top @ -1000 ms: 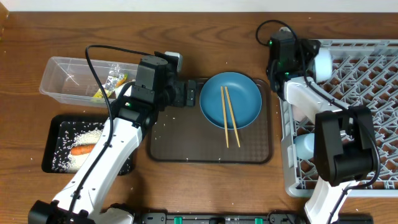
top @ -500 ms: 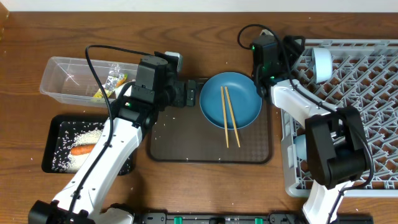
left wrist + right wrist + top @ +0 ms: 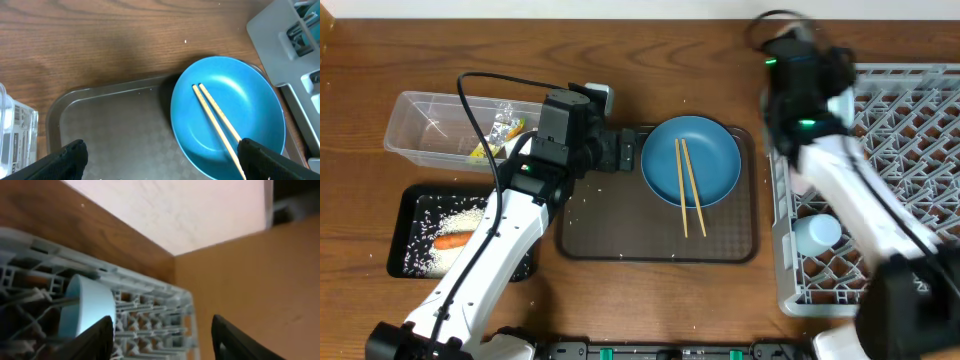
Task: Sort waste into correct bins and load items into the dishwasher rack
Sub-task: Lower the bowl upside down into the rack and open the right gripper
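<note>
The wooden bench (image 3: 650, 40) is taken up on its 3 o'clock side by the grey rack (image 3: 910, 150). The right arm (image 3: 840, 190) is recorded as blurred over the rack's 10 o'clock corner. Half a second earlier it was reached out toward the plate's 1 o'clock edge, so it has been swung back with nothing carried. In the right wrist view the right claw (image 3: 162, 335) is seen released, with nothing between its fingers. The bowl (image 3: 85, 305) is stood on edge in the rack just beside it. The left arm (image 3: 510, 220) has not been moved over the last second. The left claw (image 3: 167, 160) is held fully released and empty above the brown tray (image 3: 610, 220) at centre.

The blue plate (image 3: 715, 150) is found at that tray's 2 o'clock corner, unmoved, with both chopsticks (image 3: 688, 195) laid across it and overhanging toward 6 o'clock. The clear tub (image 3: 430, 120) lies at 10 o'clock and the black tray (image 3: 396, 262) at 8 o'clock. A light blue cup (image 3: 817, 232) is seated at the rack's 8 o'clock edge. The carrot (image 3: 452, 241) and most of the rice (image 3: 455, 212) are held in the black tray, and the wrapper (image 3: 483, 150) is in the tub. A few grains are left scattered on the bench.

Sorting is judged nearly done. The plate and chopsticks remain to be loaded, and no progress on them was made in this interval.
</note>
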Controlling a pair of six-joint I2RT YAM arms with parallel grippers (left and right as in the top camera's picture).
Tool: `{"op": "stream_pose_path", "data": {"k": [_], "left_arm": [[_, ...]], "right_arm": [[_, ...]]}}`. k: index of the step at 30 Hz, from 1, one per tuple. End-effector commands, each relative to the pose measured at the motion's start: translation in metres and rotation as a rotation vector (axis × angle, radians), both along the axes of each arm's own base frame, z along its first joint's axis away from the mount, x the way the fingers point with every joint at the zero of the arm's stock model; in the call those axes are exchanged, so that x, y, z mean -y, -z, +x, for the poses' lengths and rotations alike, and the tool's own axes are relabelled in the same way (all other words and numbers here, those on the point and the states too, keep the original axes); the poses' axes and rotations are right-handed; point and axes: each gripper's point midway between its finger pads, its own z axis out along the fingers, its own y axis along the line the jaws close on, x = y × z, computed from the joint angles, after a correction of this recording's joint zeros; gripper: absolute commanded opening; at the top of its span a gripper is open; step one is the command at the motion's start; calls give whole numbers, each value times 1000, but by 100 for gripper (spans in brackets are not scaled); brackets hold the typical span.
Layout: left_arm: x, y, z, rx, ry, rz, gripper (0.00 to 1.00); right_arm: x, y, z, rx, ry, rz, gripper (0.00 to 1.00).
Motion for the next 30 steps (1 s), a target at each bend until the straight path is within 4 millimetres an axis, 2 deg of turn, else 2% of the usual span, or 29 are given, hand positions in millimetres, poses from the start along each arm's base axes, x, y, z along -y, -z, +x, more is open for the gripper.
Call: {"op": "stream_pose_path", "data": {"k": [1,3,6,8,10,12,15,17,20,27,30], "left_arm": [[-4,-2,0,8,-12,8,98],[-4,-2,0,8,-12,8,98],[-4,-2,0,8,-12,8,98],[-4,-2,0,8,-12,8,98],[-4,-2,0,8,-12,8,98],[-4,-2,0,8,-12,8,98],[-4,-2,0,8,-12,8,98],[-4,-2,0,8,-12,8,98],[-4,-2,0,8,-12,8,98],[-4,-2,0,8,-12,8,98],[-4,-2,0,8,-12,8,98]], "right_arm": [[12,-10,-6,150,-24,438,54],[23,-10,-11,156,-42,587,48],[53,-7,-18,187,-36,836,32],[69,-3,-22,195,-36,949,30],[84,-1,-26,200,-52,1043,20],[97,3,-29,209,-51,1125,4],[117,21,-32,202,3,1173,1],[123,35,-31,182,33,1186,1],[122,59,-26,135,48,1221,1],[99,113,-14,4,59,1289,1],[83,126,-9,-41,32,1320,1]]}}
